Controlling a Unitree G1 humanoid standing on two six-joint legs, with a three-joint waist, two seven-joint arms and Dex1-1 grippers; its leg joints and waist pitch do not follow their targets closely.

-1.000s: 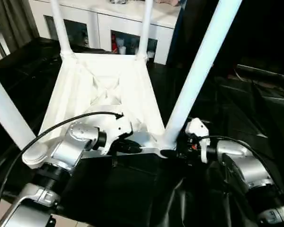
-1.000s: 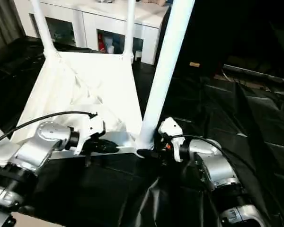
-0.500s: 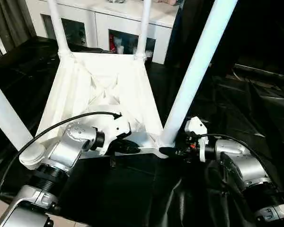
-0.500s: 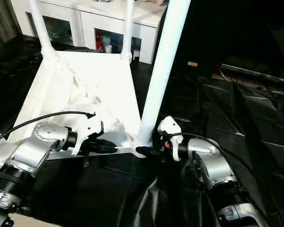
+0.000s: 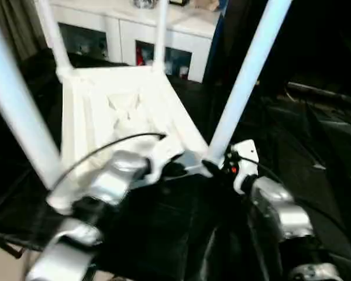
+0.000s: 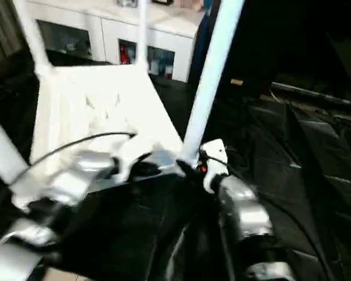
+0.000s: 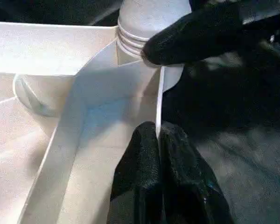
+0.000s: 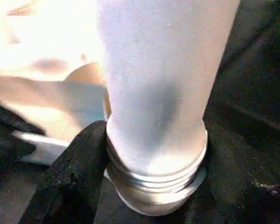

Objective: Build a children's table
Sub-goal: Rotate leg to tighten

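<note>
A: Four legs stand up from the table top (image 5: pixel 123 111), which lies upside down on black sheeting (image 5: pixel 316 146), ribs showing. The cabinet (image 5: pixel 134 35) is behind its far edge.

B: Where are the grippers?

A: Both at the top's near edge. The left gripper (image 7: pixel 158 154) is clamped on the thin rim wall, one black finger on each face of it, just beside the near right corner socket (image 7: pixel 144 51). My guess is that it pins the top so it cannot slide or turn.

B: And the right?

A: The right gripper (image 8: pixel 149 186) is closed around the near right leg (image 5: pixel 245 88) at its threaded base. One finger (image 8: pixel 74 172) presses the ridged collar there. The other finger is hidden behind the leg.

B: Why hold so low?

A: Probably because the threads are there. A grip at the base can twist the leg into the socket without bending it. Some thread rings still show above the socket, so I judge it not fully seated.
</note>
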